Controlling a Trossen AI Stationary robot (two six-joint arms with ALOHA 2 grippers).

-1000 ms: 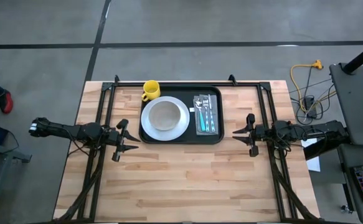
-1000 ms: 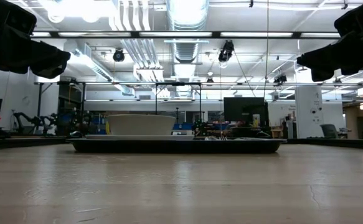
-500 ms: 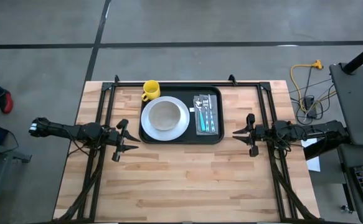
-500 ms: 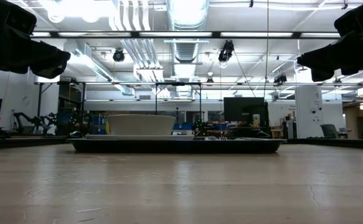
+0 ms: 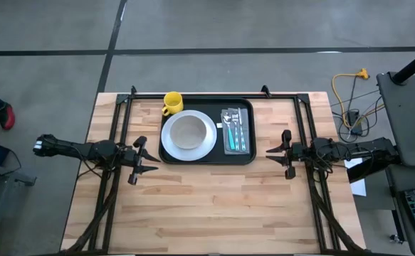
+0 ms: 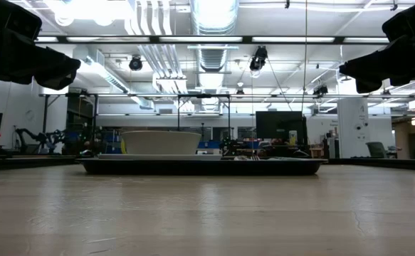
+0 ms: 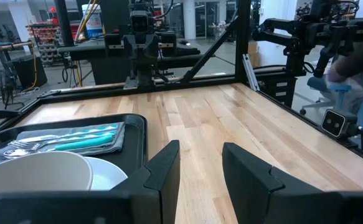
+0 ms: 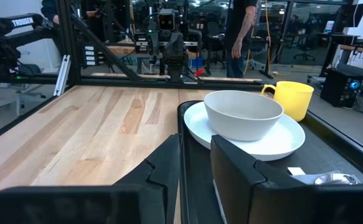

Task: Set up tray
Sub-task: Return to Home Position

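Note:
The black tray lies on the far middle of the wooden table. On it rests a round white plate with a white bowl on top, and to the right a grey napkin with cutlery. A yellow mug stands at the tray's far left corner. My left gripper hovers left of the tray, pointing level at it, open and empty. My right gripper hovers right of the tray, facing it, open by a narrow gap with nothing in it.
Black frame rails run along the table's far edge and down both sides. The near half of the tabletop is bare wood. A person stands in the room beyond the table.

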